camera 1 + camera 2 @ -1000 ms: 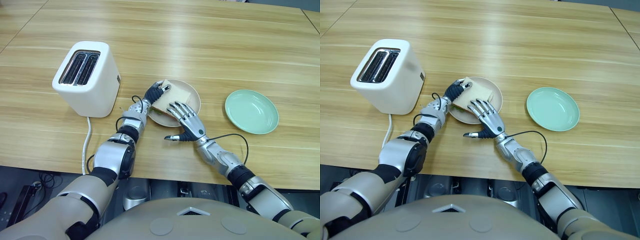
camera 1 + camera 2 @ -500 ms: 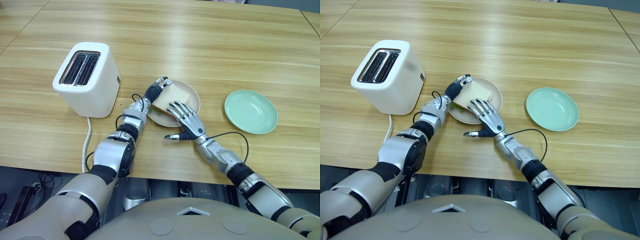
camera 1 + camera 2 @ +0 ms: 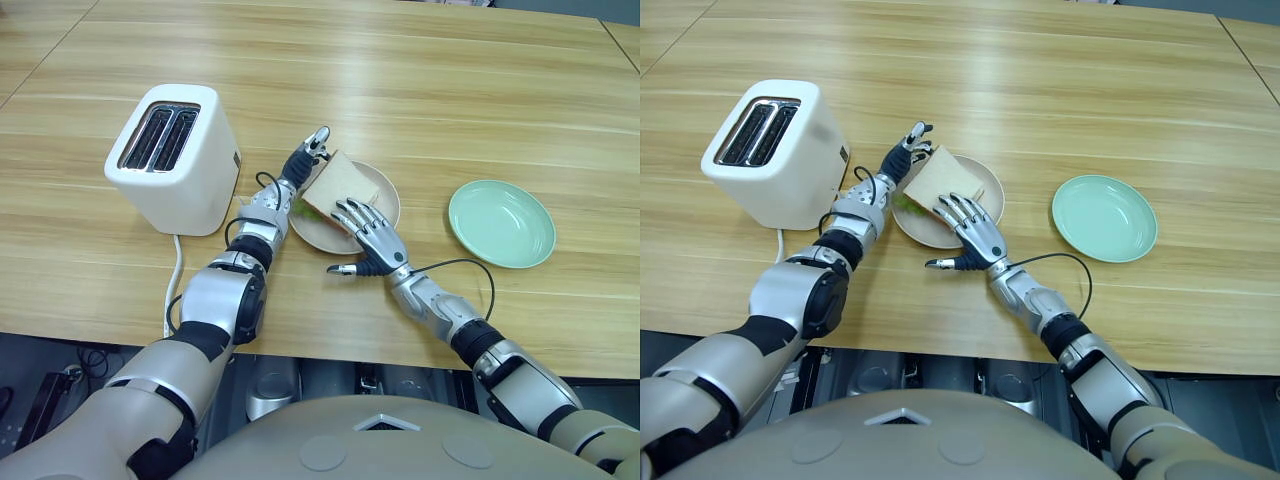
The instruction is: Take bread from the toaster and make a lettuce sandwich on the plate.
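Observation:
A tan plate (image 3: 392, 208) sits at the table's middle with a sandwich on it. The top bread slice (image 3: 345, 185) lies tilted, its far-left corner raised, and a bit of green lettuce (image 3: 298, 208) peeks out under its left edge. My left hand (image 3: 303, 165) is open at the slice's left edge, fingers stretched toward the far side. My right hand (image 3: 368, 240) is open too, fingers spread and resting on the near edge of the bread. The white toaster (image 3: 175, 155) stands to the left, its two slots dark.
A light green plate (image 3: 502, 222) with nothing on it lies to the right of the sandwich. The toaster's white cord (image 3: 175, 290) runs toward the table's near edge. A thin black cable (image 3: 465, 270) loops beside my right wrist.
My left hand has let go of the top slice and straightened its fingers, sliding a little toward the far side. The right hand has stayed on the bread's near edge.

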